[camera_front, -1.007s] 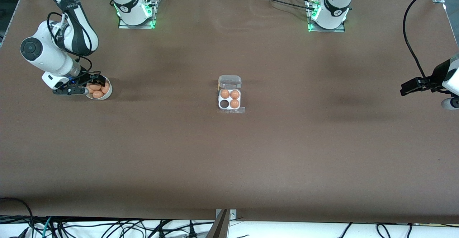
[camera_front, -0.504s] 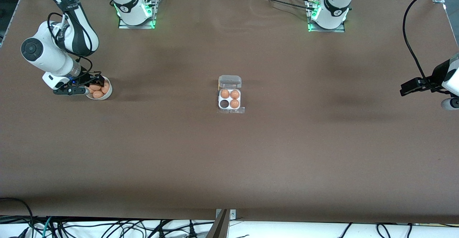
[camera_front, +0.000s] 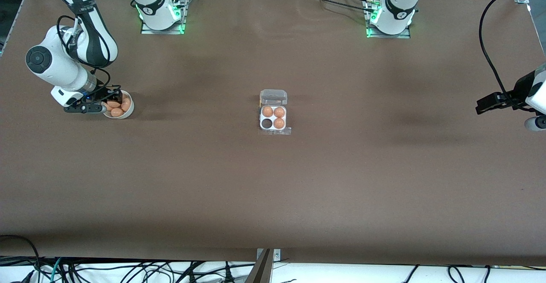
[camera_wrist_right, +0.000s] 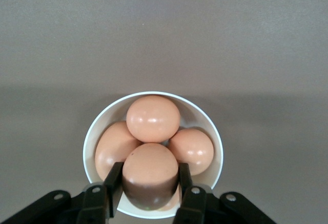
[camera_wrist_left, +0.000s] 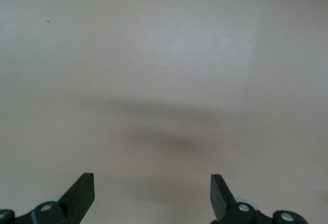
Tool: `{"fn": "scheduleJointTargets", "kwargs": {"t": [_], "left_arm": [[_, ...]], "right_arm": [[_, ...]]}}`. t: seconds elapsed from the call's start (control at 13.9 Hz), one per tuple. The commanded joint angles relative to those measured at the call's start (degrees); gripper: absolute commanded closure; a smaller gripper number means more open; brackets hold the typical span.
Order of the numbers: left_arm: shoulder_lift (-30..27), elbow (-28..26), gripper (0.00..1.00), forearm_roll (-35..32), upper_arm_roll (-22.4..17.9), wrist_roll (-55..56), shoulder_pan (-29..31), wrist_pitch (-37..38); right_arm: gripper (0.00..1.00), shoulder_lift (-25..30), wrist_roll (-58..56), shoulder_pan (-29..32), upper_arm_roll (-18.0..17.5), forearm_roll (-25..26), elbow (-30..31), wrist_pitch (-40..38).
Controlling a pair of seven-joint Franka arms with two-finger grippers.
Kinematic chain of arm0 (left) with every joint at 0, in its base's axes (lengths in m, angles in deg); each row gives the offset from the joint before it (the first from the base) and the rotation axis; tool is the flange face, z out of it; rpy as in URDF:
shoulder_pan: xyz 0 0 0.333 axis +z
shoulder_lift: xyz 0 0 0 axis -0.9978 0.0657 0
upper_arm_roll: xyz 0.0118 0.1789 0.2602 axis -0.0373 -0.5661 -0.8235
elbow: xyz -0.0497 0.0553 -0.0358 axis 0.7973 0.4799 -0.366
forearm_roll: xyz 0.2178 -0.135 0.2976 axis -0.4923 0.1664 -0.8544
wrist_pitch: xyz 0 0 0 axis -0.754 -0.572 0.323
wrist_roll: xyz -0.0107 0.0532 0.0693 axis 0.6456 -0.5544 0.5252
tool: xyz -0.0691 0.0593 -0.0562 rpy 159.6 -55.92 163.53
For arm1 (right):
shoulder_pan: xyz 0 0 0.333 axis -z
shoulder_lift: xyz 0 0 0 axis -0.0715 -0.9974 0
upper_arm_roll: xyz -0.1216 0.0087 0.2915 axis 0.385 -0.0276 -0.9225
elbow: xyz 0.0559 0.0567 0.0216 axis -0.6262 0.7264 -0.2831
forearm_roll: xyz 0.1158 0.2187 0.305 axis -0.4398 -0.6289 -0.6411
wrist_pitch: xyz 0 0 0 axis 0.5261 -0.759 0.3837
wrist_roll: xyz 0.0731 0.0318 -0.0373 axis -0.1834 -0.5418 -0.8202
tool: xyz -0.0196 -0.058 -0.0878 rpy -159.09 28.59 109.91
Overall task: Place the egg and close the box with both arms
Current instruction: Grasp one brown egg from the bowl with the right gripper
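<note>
The right gripper is down in the bowl at the right arm's end of the surface, its jaws closed narrow on the egg, one finger pressed against each flank. That egg sits on top of the pile, touching three other eggs packed around it inside the white rim. In the front view the gripper covers part of the bowl.

The box lies near the middle of the surface, well apart from the bowl, at about three o'clock from it. Its clear lid is folded back open at the tray's twelve o'clock side. Three cells hold eggs; the cell at seven o'clock, nearer the front camera and toward the right arm's end, is dark and empty.

The left arm waits at its own end of the surface, at about three o'clock from the box. The left gripper hangs over bare surface with its jaws wide and nothing between them.
</note>
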State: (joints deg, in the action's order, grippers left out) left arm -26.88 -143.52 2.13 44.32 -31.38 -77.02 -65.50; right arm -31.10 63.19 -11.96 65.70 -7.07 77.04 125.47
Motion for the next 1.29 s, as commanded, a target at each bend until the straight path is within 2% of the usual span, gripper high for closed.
{"fn": "scheduleJointTargets", "kwargs": {"t": [0.0,0.22,0.58,1.01,1.22], "left_arm": [[0.58,1.35,0.0,-0.55,0.43,-0.07,0.37,0.42],[0.58,1.44,0.0,-0.55,0.51,-0.07,0.37,0.42],[0.58,1.44,0.0,-0.63,0.43,-0.15,0.37,0.42],[0.58,1.44,0.0,-0.63,0.51,-0.15,0.37,0.42],[0.49,1.44,0.0,-0.63,0.52,-0.15,0.37,0.42]], "right_arm": [[0.65,-0.39,0.03,-0.32,0.11,0.57,-0.87,-0.01],[0.71,-0.22,0.29,-0.67,-0.33,0.39,-2.1,-1.41],[0.72,-0.39,3.88,-3.91,-0.51,-0.13,-11.93,-15.81],[0.72,-5.48,22.49,-17.87,-0.86,-1.1,-26.33,-26.72],[0.73,-11.62,30.67,-24.29,-0.86,-7.23,-34.77,-29.63]]}}
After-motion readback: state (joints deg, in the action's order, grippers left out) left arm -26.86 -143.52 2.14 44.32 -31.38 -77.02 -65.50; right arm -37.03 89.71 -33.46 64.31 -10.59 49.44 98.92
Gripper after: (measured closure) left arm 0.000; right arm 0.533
